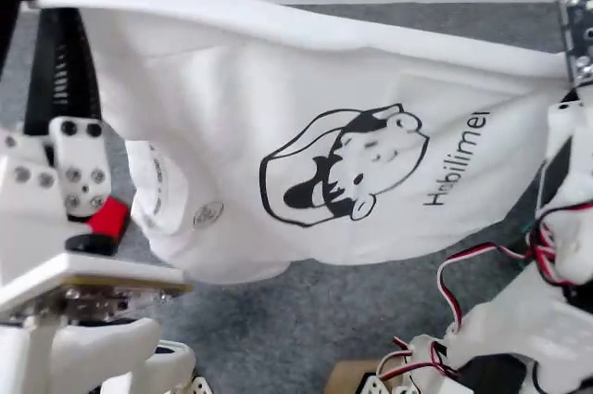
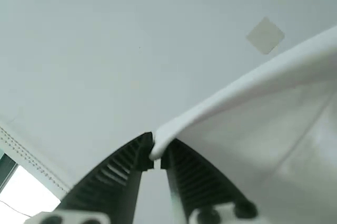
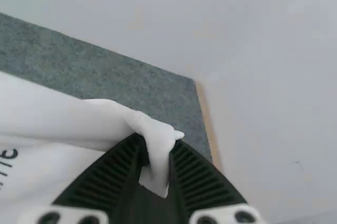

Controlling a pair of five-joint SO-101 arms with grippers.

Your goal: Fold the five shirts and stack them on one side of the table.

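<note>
The white shirt (image 1: 315, 134) is hanging spread out in the air between the two grippers, its top edge running as a taut rolled band across the high view, above the grey mat (image 1: 371, 311). Its front is facing the high camera, showing a black-outlined cartoon print (image 1: 343, 167) with a line of lettering beside it. The collar (image 1: 157, 190) is sagging on the left arm's side, with a small round tag (image 1: 208, 215) next to it. I cannot tell whether the lower edge is touching the mat. The left gripper (image 2: 156, 153) is clenching a thin fold of the shirt's edge between its ribbed black fingers (image 2: 124, 166), with pale wall behind it. The right gripper (image 3: 155, 155) is likewise pinching a bunched corner of cloth that is poking out between its fingers (image 3: 195, 176); beyond it I am seeing the mat's corner and a tan strip of table (image 3: 202, 113). In the high view the left arm's white body with red cloth behind it is standing at one side, and red, white and black wires (image 1: 491, 264) are looping off the right arm at the other.
</note>
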